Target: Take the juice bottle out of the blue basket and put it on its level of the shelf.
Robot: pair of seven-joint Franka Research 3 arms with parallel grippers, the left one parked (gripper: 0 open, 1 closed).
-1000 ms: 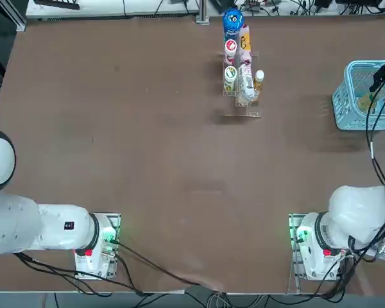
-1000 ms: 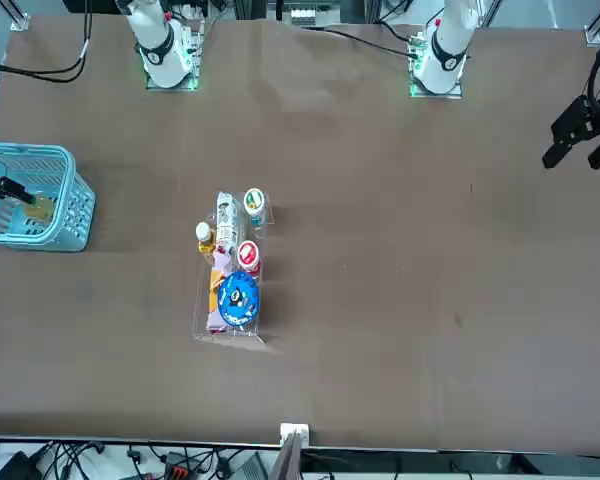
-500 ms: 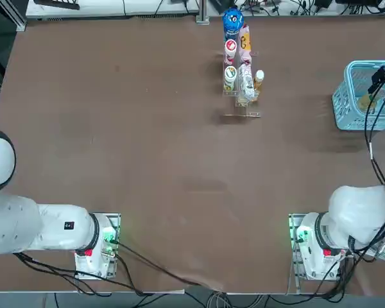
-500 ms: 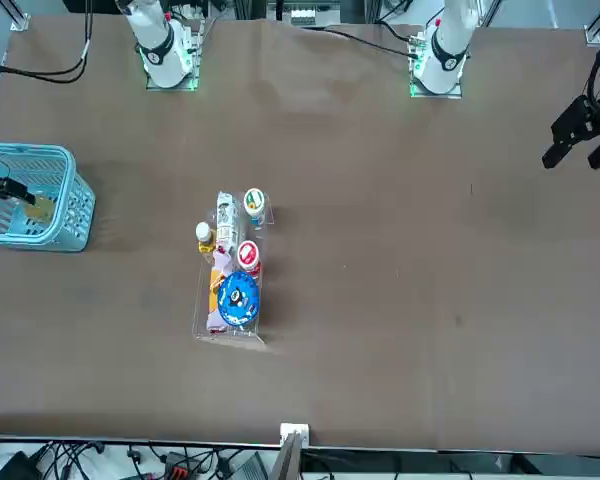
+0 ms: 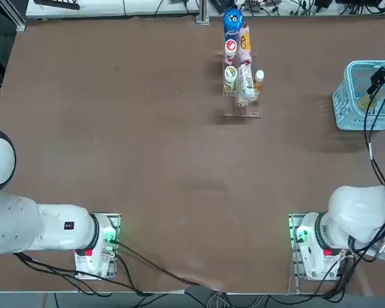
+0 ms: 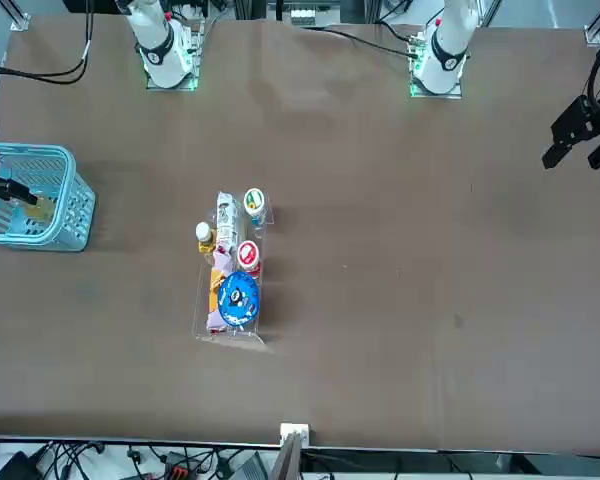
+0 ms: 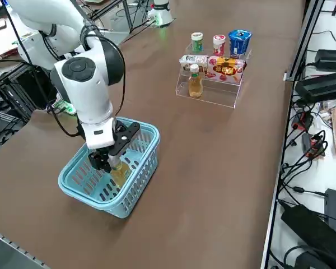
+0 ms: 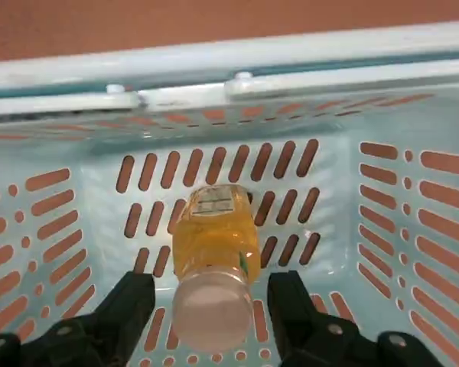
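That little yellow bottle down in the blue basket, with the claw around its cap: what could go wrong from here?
The right gripper has a finger on each side of the juice bottle's white cap, with gaps showing. Gripped that high, the bottle might swing or slip. Lifted askew, it could catch the blue basket's lattice wall. The shelf is crowded, another bottle standing on its lowest step, so placing could knock something.

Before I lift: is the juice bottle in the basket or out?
In. The juice bottle sits inside the blue basket, between the right tool's fingers.
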